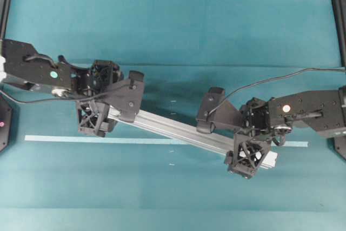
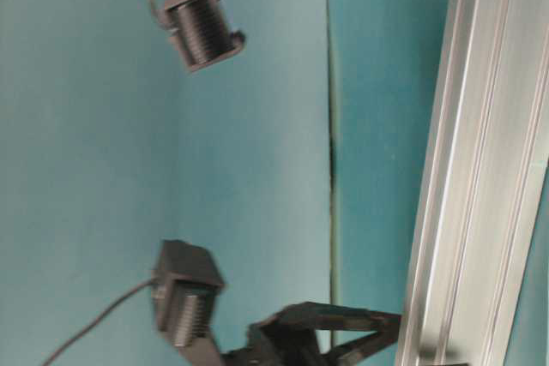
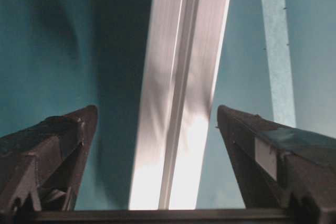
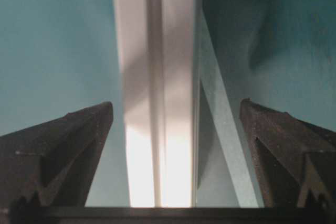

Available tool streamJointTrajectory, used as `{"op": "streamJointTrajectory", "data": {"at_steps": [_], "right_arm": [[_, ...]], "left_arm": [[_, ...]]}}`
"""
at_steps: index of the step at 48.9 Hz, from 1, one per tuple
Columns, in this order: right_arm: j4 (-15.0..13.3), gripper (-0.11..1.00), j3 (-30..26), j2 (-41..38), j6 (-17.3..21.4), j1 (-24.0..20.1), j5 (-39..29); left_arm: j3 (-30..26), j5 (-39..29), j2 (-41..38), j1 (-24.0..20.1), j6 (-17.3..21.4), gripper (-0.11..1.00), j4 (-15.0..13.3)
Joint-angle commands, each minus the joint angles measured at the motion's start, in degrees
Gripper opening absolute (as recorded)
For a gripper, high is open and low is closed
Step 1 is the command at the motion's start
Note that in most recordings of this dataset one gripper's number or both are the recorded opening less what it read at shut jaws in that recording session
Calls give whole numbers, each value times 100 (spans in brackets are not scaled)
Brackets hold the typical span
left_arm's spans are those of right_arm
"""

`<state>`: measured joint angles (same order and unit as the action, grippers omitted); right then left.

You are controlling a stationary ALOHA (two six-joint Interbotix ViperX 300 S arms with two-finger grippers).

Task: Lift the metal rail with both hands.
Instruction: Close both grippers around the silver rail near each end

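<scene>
Both jaws spread wide astride rail (image 1: 173, 128): left gripper (image 3: 157, 129) at 10 o'clock end, right gripper (image 4: 176, 124) at 4 o'clock.

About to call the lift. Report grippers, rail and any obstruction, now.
Left gripper and right gripper open, jaws straddling the metal rail, not closed on it. Rail flat on the table, crossing the tape strip. Nothing else in the way.

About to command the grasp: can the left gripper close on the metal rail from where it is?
Probably yes. The left gripper is open with the metal rail running between its fingers, and nothing lies between them.
</scene>
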<state>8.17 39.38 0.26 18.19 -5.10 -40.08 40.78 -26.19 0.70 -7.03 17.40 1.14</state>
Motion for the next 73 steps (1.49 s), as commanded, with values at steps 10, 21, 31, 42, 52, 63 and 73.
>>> {"op": "streamJointTrajectory", "data": {"at_steps": [10,21,31,42,52,63,73], "right_arm": [[0,99,176,-176,9,-44,316],[9,99,176,-255,44,-79,387],[26,99,193,-316,105,-88,396],[44,63,167,-343,308,-88,404],[53,44,167,-352,501,-88,404],[79,44,158,-360,510,-88,422],[141,44,88,-264,510,-88,343]], "left_arm": [[88,343,-132,-18,9,95,18],[141,431,-132,-62,-9,93,18],[193,439,-114,-62,-35,85,18],[255,439,-70,-44,70,39,18],[255,431,-70,-44,132,39,18],[246,439,-70,-44,132,39,18],[193,290,18,-44,123,39,18]]}}
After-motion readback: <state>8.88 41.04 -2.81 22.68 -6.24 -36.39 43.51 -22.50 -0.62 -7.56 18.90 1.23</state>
